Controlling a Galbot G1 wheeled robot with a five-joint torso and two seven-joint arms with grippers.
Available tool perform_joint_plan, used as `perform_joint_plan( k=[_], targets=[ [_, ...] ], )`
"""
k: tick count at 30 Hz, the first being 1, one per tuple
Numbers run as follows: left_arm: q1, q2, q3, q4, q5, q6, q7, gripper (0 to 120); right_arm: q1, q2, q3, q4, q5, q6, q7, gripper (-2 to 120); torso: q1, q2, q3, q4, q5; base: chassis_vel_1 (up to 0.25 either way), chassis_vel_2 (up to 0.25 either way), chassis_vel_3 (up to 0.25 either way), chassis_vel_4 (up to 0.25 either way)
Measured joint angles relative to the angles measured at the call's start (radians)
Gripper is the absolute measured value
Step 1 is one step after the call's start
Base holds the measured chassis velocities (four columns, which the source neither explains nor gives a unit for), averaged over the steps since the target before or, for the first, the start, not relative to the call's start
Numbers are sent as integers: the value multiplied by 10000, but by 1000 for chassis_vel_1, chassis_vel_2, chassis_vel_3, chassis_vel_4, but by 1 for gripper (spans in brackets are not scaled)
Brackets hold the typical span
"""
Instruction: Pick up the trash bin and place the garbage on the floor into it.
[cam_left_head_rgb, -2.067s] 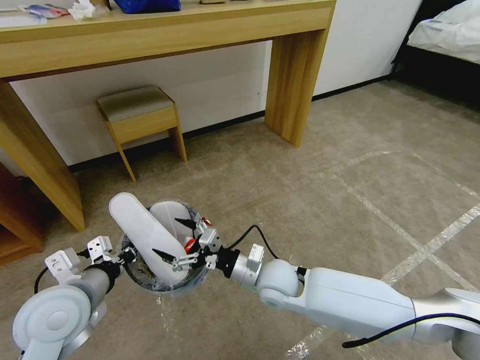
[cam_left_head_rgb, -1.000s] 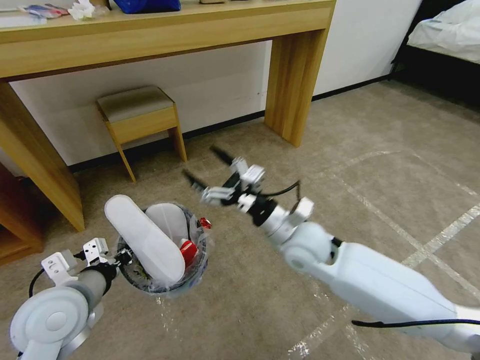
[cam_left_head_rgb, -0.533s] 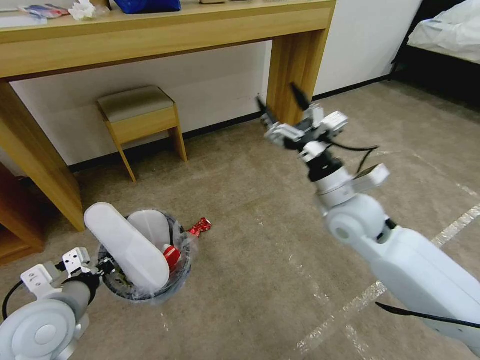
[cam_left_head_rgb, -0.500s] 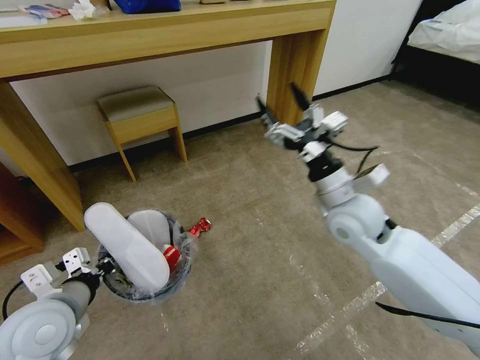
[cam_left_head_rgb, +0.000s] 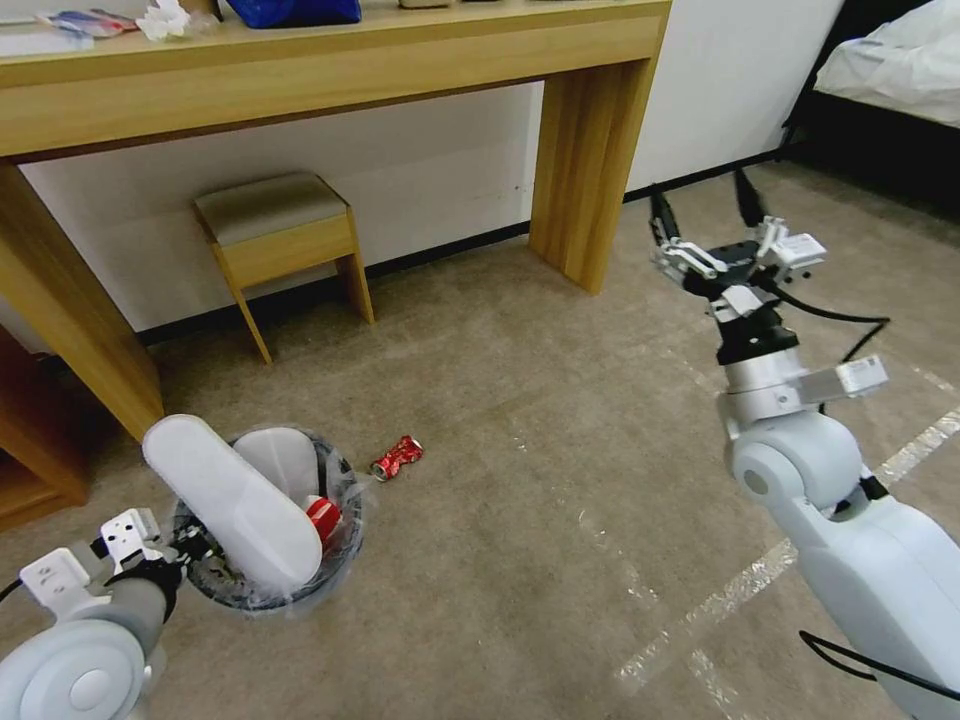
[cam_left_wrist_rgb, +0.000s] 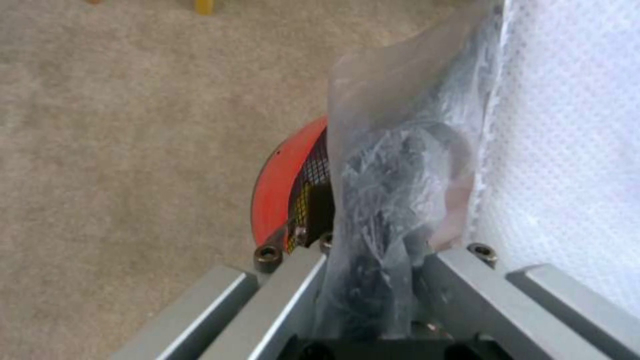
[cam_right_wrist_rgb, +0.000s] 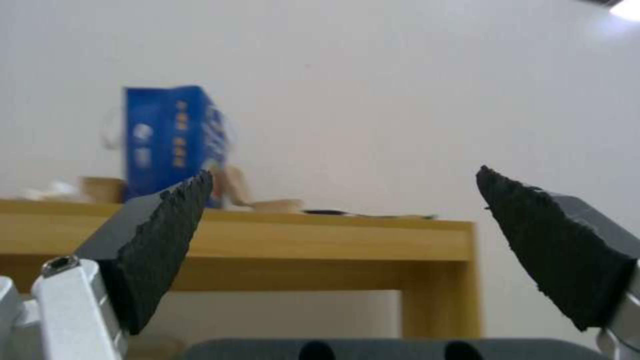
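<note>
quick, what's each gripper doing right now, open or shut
Left gripper: shut on the rim and bag liner of the trash bin.
Right gripper: open and empty, raised above the floor.

We cannot read any text. The tall blue cardboard box (cam_right_wrist_rgb: 172, 142) on the light wooden desk (cam_right_wrist_rgb: 267, 240) carries white print, but the characters are too blurred for us to make out.

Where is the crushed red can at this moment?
In the head view, the crushed red can lies on the beige carpet floor, just right of the small round dark trash bin, apart from it and in front of the wooden stool.
</note>
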Motion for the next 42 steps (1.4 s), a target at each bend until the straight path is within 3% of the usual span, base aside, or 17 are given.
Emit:
perform_joint_plan(
  k=[6,15,42],
  targets=[
    [194,-195,-330,-101,149,-88,45,0,-799,243,784,-107,-488,172,34,99,0,0,0,1,2,0,0,0,0],
    [358,-409,-255,-221,626,-285,335,0,-1419,562,1046,-73,-817,247,-47,99,0,0,0,1,0,0,0,0,0],
    [479,-583,-300,-679,331,-261,306,0,-2111,802,1396,-166,-999,296,-306,99,0,1,1,0,0,12,13,10,10]
  ],
)
